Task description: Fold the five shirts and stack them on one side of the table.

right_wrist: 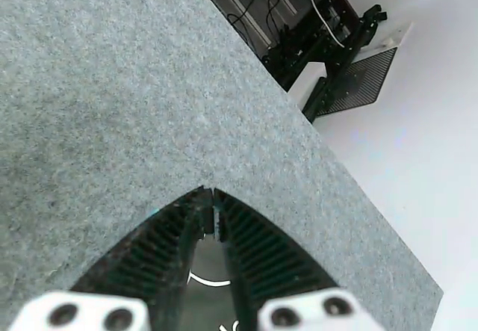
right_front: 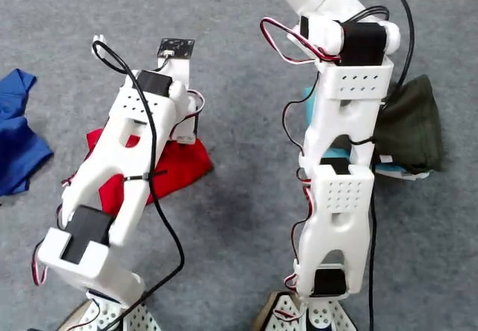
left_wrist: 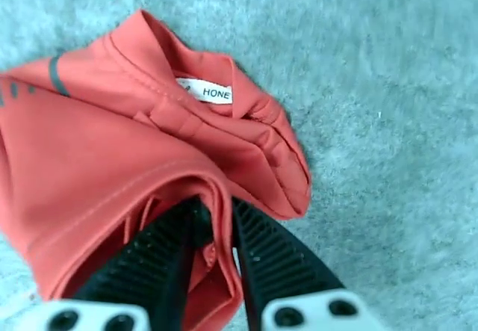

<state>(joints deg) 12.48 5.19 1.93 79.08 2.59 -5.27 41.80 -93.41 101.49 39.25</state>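
Note:
A red shirt (right_front: 179,166) lies crumpled on the grey table left of centre, partly under the left arm. In the left wrist view my left gripper (left_wrist: 216,213) is shut on a fold of the red shirt (left_wrist: 112,144), near its collar and white label (left_wrist: 205,90). A blue shirt (right_front: 15,133) lies bunched at the table's left edge. On the right, a folded dark green shirt (right_front: 411,125) rests on a light blue shirt (right_front: 309,105), partly behind the right arm. My right gripper (right_wrist: 210,210) is shut on nothing, held above bare table (right_wrist: 112,84) towards the far edge.
The right arm stretches across the middle right of the table (right_front: 239,62) to its far side. Past the table's edge (right_wrist: 328,144) are a white floor and dark equipment with cables (right_wrist: 314,25). Bare felt lies between the two arms.

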